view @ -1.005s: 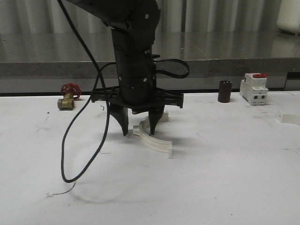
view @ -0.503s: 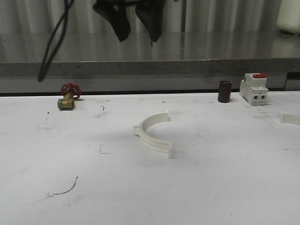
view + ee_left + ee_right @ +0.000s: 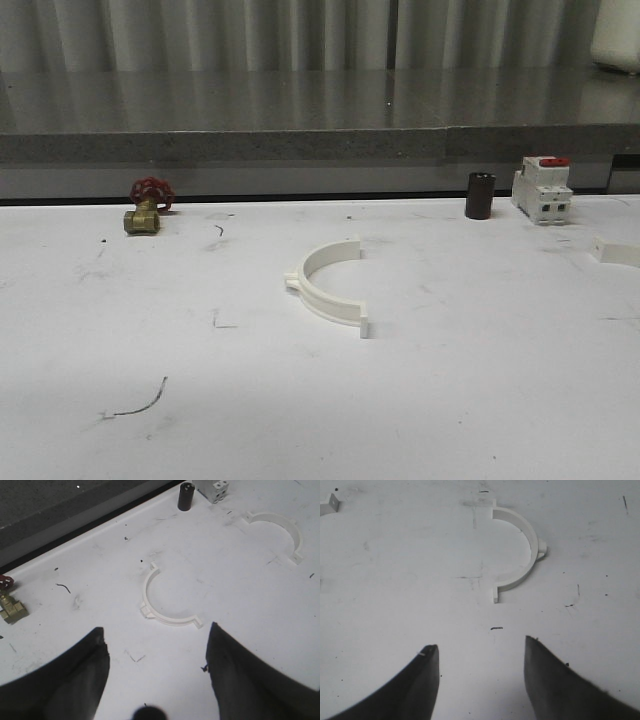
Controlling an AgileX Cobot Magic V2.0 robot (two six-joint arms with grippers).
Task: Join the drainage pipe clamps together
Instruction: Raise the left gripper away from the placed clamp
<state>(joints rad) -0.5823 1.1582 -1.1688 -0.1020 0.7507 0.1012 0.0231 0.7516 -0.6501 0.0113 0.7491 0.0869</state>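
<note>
One white half-ring drainage pipe clamp (image 3: 325, 290) lies flat at the middle of the table, its open side to the right. A second clamp half (image 3: 617, 250) lies at the table's right edge. In the left wrist view my left gripper (image 3: 157, 628) hangs open and empty, well above the middle clamp (image 3: 167, 600), with the other clamp half (image 3: 280, 530) farther off. My right gripper (image 3: 480, 643) is open and empty above bare table. A clamp half (image 3: 532, 545) lies ahead of it, and the end of another clamp half (image 3: 327, 505) shows at the frame edge.
A small brass valve with a red handwheel (image 3: 147, 205) stands at the back left. A dark cylinder (image 3: 480, 195) and a white circuit breaker with a red top (image 3: 541, 188) stand at the back right. A raised grey ledge (image 3: 320, 140) runs behind the table.
My left arm has risen from around the middle clamp and left the front view. The clamp stays flat on the table where it was.
</note>
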